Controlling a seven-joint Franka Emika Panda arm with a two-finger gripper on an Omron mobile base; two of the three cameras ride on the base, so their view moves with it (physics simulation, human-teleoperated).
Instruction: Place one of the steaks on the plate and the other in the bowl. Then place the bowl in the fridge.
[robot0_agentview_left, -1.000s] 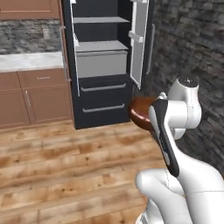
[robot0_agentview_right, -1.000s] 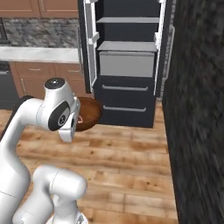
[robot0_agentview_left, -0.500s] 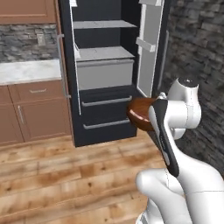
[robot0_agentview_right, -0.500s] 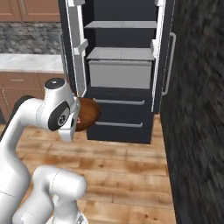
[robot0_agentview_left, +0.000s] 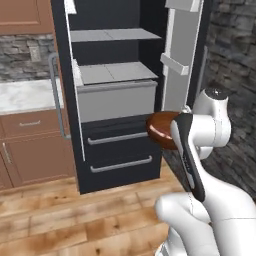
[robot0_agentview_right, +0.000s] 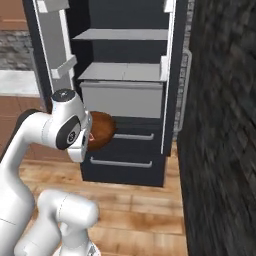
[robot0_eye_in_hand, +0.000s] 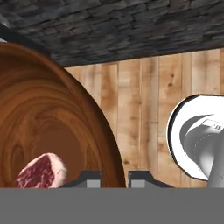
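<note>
At the far left of the left base view stood brown wooden cabinets (robot0_agentview_left: 30, 150) under a pale tabletop (robot0_agentview_left: 25, 95), with a grey stone wall (robot0_agentview_left: 22, 57) behind them; next came the fridge (robot0_agentview_left: 117, 95), black, its doors swung wide, grey shelves (robot0_agentview_left: 112, 72) bared and two drawers (robot0_agentview_left: 120, 150) below with long grey pulls; a grey vertical handle (robot0_agentview_left: 55, 95) showed on its left door. Just right of the drawers, at about their height, the bowl (robot0_agentview_left: 161, 129) hung in the air, glossy reddish-brown, carried at the front of the white arm (robot0_agentview_left: 200, 150) and not yet inside the fridge; the wooden floor (robot0_agentview_left: 75, 220) lay well beneath it. In the right base view the same bowl (robot0_agentview_right: 101, 129) sat against the arm's head, in front of the upper drawer. In the hand view the bowl's wide brown hollow (robot0_eye_in_hand: 48, 127) took the left half, with one steak (robot0_eye_in_hand: 43, 171), red and marbled, lying low inside it; the end effector (robot0_eye_in_hand: 114, 178) was clamped on the bowl's rim, one dark tip on each side of the wall; to the right lay floorboards and dark stone wall (robot0_eye_in_hand: 131, 22) above.
</note>
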